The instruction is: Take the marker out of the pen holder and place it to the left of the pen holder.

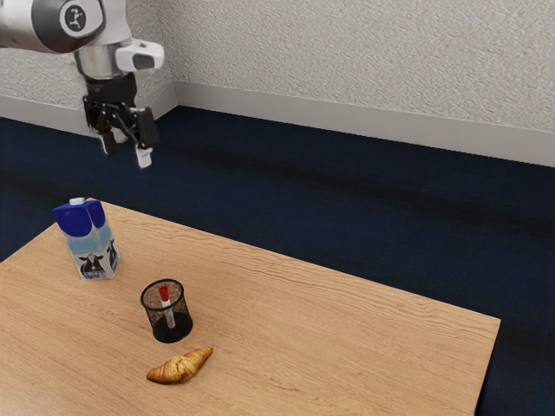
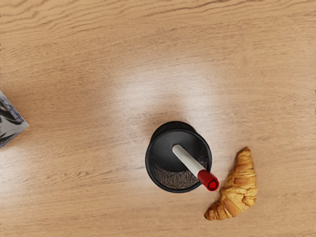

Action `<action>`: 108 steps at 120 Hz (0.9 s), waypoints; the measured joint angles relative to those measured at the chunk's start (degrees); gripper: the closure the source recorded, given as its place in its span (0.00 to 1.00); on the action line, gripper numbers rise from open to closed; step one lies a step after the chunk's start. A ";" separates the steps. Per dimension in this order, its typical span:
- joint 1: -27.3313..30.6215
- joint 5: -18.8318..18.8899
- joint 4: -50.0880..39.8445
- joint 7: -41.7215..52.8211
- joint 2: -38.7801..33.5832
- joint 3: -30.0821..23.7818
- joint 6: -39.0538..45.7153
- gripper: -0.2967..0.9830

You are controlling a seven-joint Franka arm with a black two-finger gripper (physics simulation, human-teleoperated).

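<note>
My gripper (image 1: 128, 149) hangs high above the table's far edge in the exterior view, its two fingers apart with nothing between them. Below it, on the table, stands a round black mesh pen holder (image 1: 159, 324). Inside leans a white marker (image 1: 169, 312) with a red cap. Seen from above in the wrist view, the pen holder (image 2: 154, 170) is upright, and the marker (image 2: 187, 160) slants across it, its red-capped end resting over the rim on the croissant's side.
A croissant (image 1: 179, 367) lies close beside the pen holder; the wrist view shows this croissant (image 2: 238, 190) too. A blue and white milk carton (image 1: 88, 239) stands near the corner of the wooden table (image 1: 347, 329). Part of the carton (image 2: 9, 121) shows in the wrist view.
</note>
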 joint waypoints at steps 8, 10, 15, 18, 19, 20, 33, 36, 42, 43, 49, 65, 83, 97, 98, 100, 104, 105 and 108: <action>-0.19 -0.03 0.01 0.44 0.00 0.01 1.06 0.23; -0.22 -0.03 0.01 0.54 -0.02 0.01 1.27 0.23; -0.22 0.00 -0.02 0.78 -0.06 -0.03 1.76 0.23; -0.03 0.05 -0.05 0.91 -0.11 -0.25 2.02 0.23; 0.12 0.08 -0.07 0.95 -0.13 -0.43 2.10 0.23; 0.26 0.11 -0.10 1.00 -0.14 -0.60 2.19 0.23; 0.55 0.38 -5.53 1.56 -1.79 -2.62 4.65 0.23; 0.32 0.49 -8.76 1.82 -2.68 -3.14 6.25 0.23; -0.30 0.64 -15.15 2.61 -3.94 -3.64 10.29 0.23; -0.35 0.68 -16.11 2.76 -4.07 -3.68 11.00 0.23; -0.32 1.06 -21.89 3.65 -4.98 -3.83 15.52 0.23; 0.20 2.89 -29.00 5.69 -5.24 -2.82 24.16 0.23; 0.21 4.11 -35.25 7.50 -8.65 -3.13 29.06 0.23; -0.08 5.37 -39.50 8.64 -11.58 -5.36 32.28 0.23; -0.10 5.43 -39.63 8.71 -11.63 -5.43 32.44 0.23; -0.13 5.54 -40.02 8.86 -11.85 -5.55 32.77 0.23; -0.20 5.73 -41.06 9.13 -12.53 -5.68 33.53 0.23; -0.20 5.77 -41.39 9.20 -12.72 -5.69 33.76 0.23; -0.22 5.88 -42.68 9.40 -13.38 -5.73 34.59 0.23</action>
